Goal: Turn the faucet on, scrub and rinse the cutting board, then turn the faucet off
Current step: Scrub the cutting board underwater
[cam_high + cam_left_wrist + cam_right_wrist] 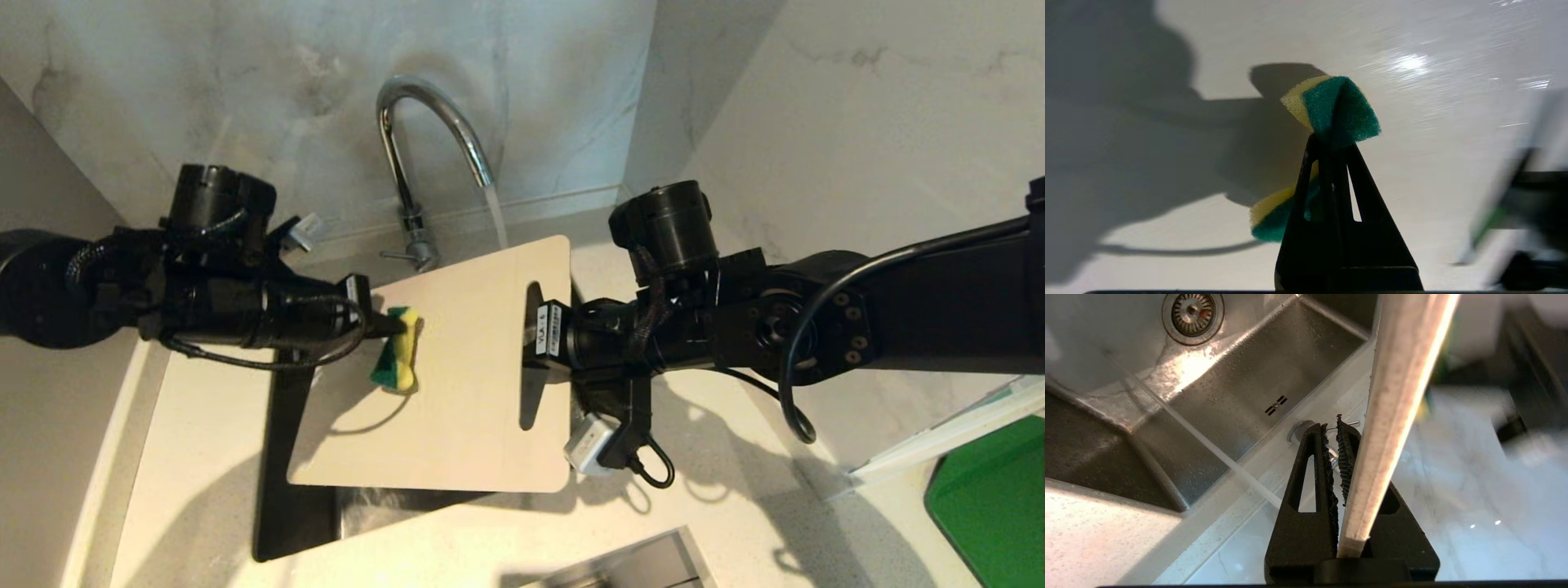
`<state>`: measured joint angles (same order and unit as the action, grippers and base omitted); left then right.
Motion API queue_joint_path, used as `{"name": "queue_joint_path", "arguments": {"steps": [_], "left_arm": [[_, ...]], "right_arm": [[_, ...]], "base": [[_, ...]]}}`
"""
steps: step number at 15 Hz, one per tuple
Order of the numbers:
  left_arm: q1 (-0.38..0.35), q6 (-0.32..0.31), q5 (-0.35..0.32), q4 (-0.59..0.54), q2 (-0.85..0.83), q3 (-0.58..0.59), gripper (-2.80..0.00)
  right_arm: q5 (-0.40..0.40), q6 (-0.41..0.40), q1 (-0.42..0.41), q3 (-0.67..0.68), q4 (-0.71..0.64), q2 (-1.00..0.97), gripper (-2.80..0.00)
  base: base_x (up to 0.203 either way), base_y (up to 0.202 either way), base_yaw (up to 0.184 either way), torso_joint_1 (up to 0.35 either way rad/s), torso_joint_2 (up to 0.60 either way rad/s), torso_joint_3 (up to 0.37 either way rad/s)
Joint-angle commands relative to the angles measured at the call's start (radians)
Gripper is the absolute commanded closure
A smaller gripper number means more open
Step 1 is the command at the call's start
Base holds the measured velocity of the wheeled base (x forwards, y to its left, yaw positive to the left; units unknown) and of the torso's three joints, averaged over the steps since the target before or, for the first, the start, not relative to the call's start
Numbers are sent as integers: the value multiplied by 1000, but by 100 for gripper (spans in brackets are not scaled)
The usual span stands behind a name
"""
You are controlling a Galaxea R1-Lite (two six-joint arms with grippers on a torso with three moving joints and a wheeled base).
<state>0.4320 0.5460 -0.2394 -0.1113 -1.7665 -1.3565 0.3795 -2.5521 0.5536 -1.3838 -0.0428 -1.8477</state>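
Water runs from the arched spout of the chrome faucet [406, 155], and the stream [498, 219] falls just behind the far edge of the cutting board [465, 392]. That cream-white board is held tilted over the sink. My right gripper [535, 331] is shut on its short end beside the handle slot [531, 359]. In the right wrist view the board's edge [1400, 396] sits between the jaws of the right gripper [1331, 428]. My left gripper [390, 327] is shut on a yellow-green sponge [397, 351], which presses on the board's face. Its fingers [1327, 141] pinch the sponge [1339, 106] in the middle.
Below the board lies the steel sink [1241, 388] with its drain [1192, 310]. A bright green board [992, 498] lies on the counter at the right. Marble walls close the corner behind the faucet. A steel rim [629, 563] shows at the near edge.
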Motion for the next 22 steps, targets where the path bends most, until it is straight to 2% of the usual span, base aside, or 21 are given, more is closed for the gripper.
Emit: {"name": "queue_joint_path", "arguments": {"steps": [1,4,8,13,18,20,22], "left_arm": [[64,32,1,-96,-39,-211,0],[144,61,24,-216,-116,-379,0],[124,60,30,-221,-136,-330,0],[-1,33,21,-206,-129,-208,0],[-128,-33,14,-49,-134,-38,0],[-189,-41,-16,-16,-147,-8,0],[-261,-75,-38,-10,-153,17,0]], "right_arm": [[2,0,0,15,3,4,0],[2,0,0,20,4,4,0],[2,1,0,20,4,-1,0],[2,1,-1,20,4,-2,0],[2,7,-1,19,4,1,0],[2,10,-1,18,4,4,0],[2,12,-1,22,4,4,0]], "base": [[0,0,0,0,0,0],[0,0,0,0,0,0],[0,0,0,0,0,0],[0,0,0,0,0,0],[0,0,0,0,0,0],[0,0,0,0,0,0],[0,0,0,0,0,0]]}}
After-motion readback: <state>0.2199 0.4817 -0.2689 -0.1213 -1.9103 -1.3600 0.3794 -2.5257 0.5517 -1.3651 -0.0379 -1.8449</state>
